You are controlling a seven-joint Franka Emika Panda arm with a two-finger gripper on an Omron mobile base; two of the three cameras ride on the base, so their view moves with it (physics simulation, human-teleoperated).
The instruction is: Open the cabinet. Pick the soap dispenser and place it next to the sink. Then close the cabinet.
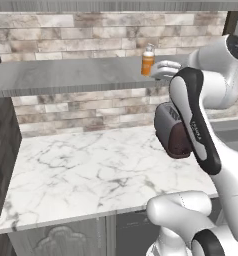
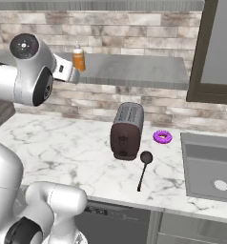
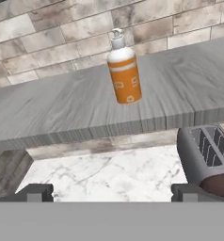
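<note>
The soap dispenser (image 3: 124, 70) stood upright on the cabinet (image 3: 85, 110) shelf board, ahead of the wide-open, empty gripper (image 3: 111, 192); it looked light, rigid and smooth, best pinched around its orange body, below the white pump.

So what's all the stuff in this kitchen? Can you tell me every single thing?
soap dispenser: one, orange with a white pump top, upright on the shelf.
cabinet: one, grey wood-grain shelf board, on the brick wall, with its dark-framed door swung open.
toaster: one, dark grey and brown, on the countertop below the shelf.
purple ring: one, on the countertop between toaster and sink.
ladle: one, dark, lying in front of the toaster.
sink: one, dull grey, right end of the countertop.
countertop: one, white marble.
gripper: one, open, short of the soap dispenser.
</note>
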